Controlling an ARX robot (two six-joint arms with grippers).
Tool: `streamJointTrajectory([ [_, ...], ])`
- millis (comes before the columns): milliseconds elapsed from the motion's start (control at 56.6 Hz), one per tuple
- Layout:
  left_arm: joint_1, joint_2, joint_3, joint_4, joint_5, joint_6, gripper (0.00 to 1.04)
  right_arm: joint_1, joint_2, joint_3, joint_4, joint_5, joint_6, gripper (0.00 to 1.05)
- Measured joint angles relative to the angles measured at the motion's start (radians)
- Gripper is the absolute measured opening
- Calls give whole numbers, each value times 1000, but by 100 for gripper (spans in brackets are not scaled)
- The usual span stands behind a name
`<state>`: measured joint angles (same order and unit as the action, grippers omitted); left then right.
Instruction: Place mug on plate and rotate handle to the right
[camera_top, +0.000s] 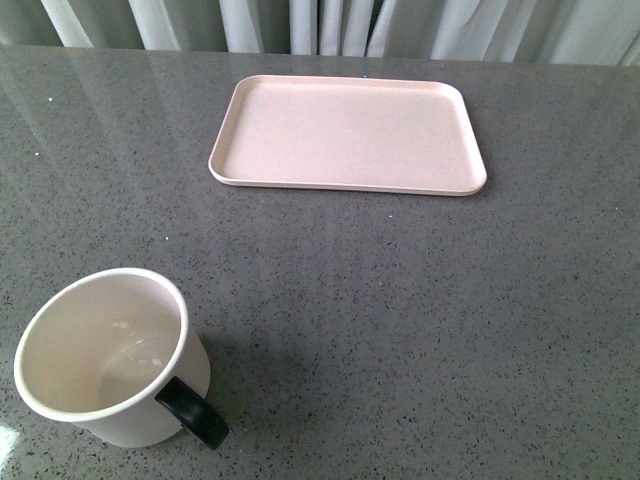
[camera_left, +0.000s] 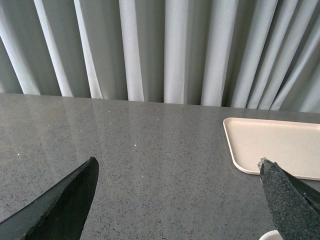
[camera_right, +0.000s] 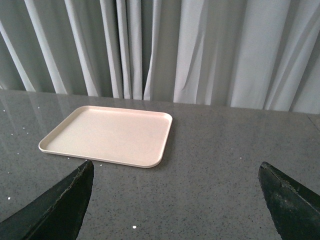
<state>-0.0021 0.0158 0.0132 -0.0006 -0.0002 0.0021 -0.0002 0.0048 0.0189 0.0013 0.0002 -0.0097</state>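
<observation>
Surface: grey speckled stone.
Plate: pale pink rectangular tray, bare.
Mug: white, upright, on the surface well apart from the plate, off its near-left side; not yet gripped.
Handle: black loop, turned away from the plate, slightly rightward.
Left gripper, right gripper: jaws apart, empty.
Judged: placing and rotating both remain.

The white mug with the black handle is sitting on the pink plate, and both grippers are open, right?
Not quite. The mug stands on the grey table, near the robot and well apart from the plate; the front view shows this. The rest holds: its handle is black, the plate is pink, and the left gripper and right gripper are both open.
</observation>
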Motion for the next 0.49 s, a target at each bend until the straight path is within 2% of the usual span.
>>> streamJointTrajectory([
  [494,0,0,0,0,0,0,96,0,0,0,0,0,0,96],
])
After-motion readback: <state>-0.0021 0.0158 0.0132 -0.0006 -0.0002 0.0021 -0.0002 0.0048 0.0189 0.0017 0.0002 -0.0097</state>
